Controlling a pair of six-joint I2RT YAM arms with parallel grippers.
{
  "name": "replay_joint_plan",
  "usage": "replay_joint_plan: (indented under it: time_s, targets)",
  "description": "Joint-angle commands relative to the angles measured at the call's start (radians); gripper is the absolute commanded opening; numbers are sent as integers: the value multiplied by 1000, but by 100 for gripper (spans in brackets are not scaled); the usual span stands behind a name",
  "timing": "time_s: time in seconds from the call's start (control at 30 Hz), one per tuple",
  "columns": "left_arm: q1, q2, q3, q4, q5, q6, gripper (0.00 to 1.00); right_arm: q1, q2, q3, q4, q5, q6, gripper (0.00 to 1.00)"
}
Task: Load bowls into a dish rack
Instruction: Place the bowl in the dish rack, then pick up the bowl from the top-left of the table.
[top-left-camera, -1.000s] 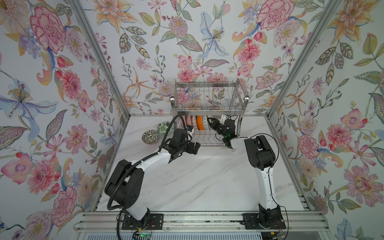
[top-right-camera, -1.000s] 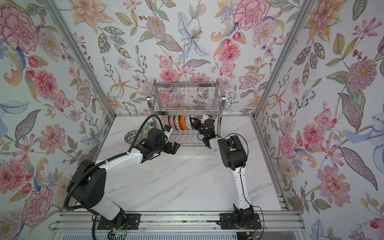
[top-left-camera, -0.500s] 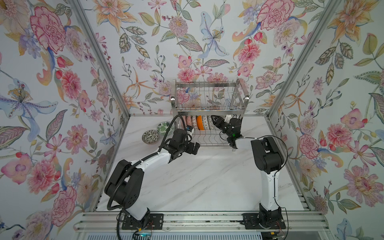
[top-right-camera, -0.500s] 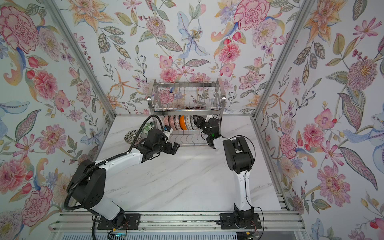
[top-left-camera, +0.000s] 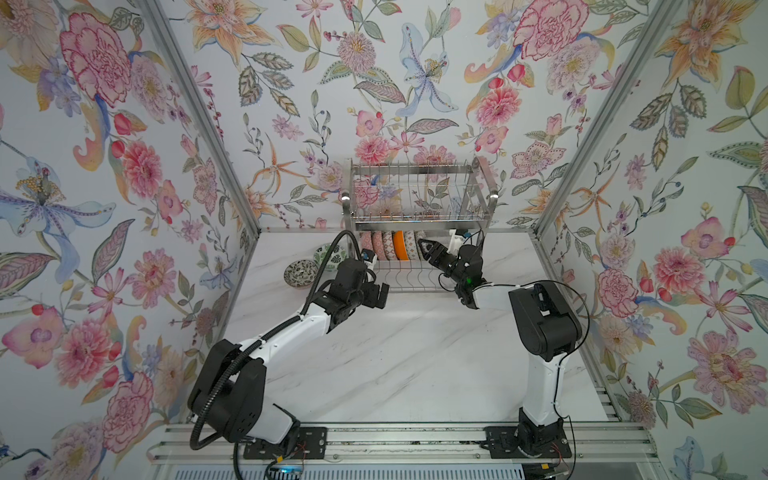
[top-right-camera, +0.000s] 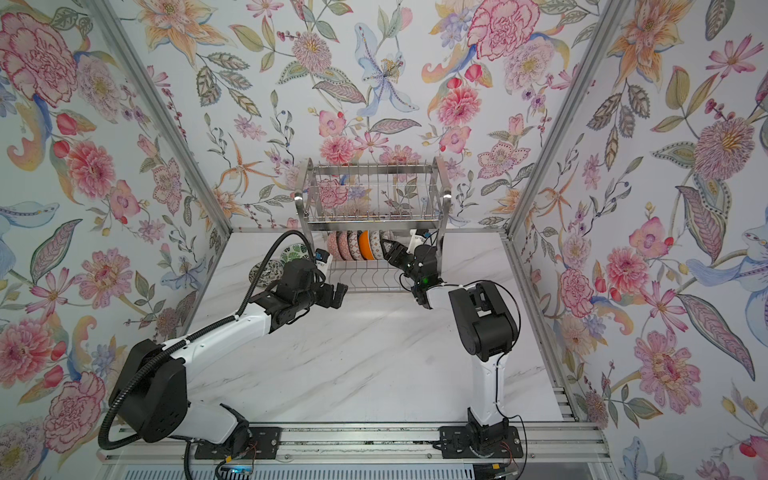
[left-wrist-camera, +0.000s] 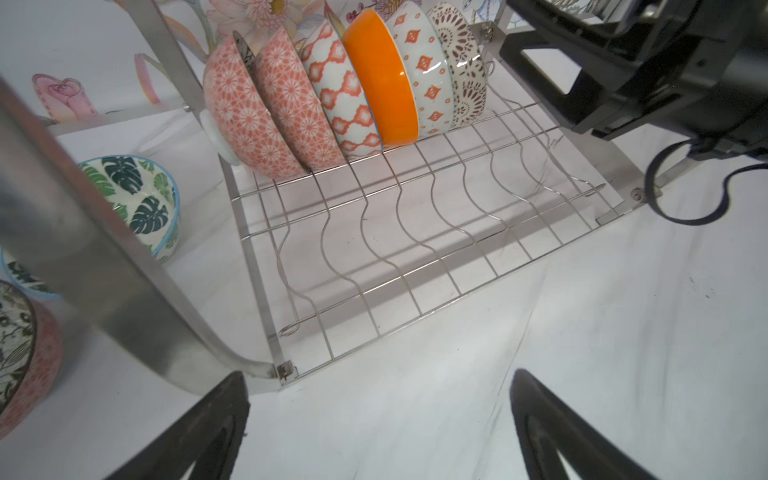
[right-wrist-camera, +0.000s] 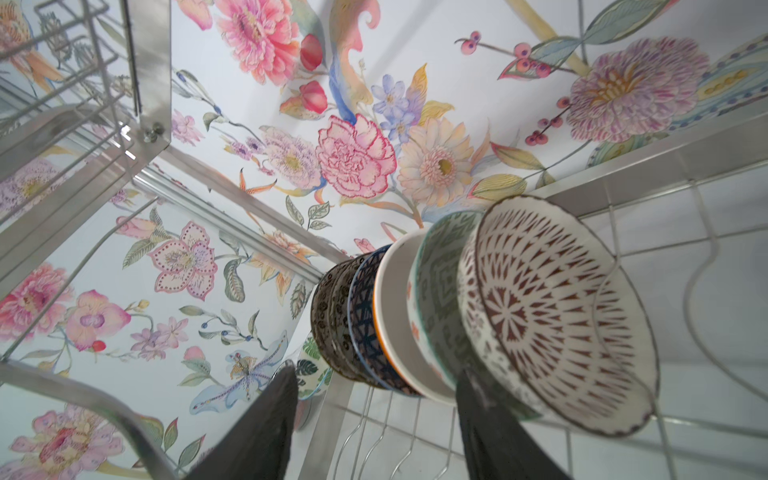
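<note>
1. Dish rack (top-left-camera: 419, 224): stands at the far edge of the bench (top-left-camera: 395, 353). Six bowls (left-wrist-camera: 345, 83) sit on edge in its lower tier, and the wavy wires keep them upright.
2. Right end effector (right-wrist-camera: 376, 370): jaws parted, gripping nothing, beside the brown-patterned bowl (right-wrist-camera: 557, 316) that ends the row. I judge that bowl seated.
3. Left end effector (left-wrist-camera: 378, 374): spread wide, empty, raised above the bench by the rack's front corner.
4. Leaf bowl (left-wrist-camera: 133, 195) and floral bowl (top-left-camera: 300, 272): on the bench beside the rack, unloaded. I'd fetch these next.

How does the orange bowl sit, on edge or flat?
On edge: orange bowl leans between patterned bowls in the dish rack.
</note>
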Motion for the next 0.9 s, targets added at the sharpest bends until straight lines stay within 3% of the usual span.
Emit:
replay_joint_plan:
  time_s: [0.0, 0.1, 0.23, 0.37, 0.47, 0.63, 0.87]
  targets:
    - [26, -65, -64, -47, -63, -31, 99, 27, -63, -44, 28, 18, -33, 64]
    - [94, -144, -139, -18, 16, -74, 99, 52, -102, -82, 16, 29, -38, 67]
    - [186, -245, -226, 2, -1, -111, 99, 101, -167, -147, -3, 54, -54, 73]
    - [329, -271, -212, -51, 1, -112, 99, 161, -246, -193, -81, 85, -112, 84]
    - [437, -227, -176, -75, 24, -91, 99, 209, -293, -198, -171, 114, -173, 99]
    - [553, -104, -72, -111, 18, -75, 99, 306, -345, -196, -297, 169, -271, 99]
    - [573, 72, 120, -181, -70, 1, 99, 430, -386, -133, -532, 274, -442, 99]
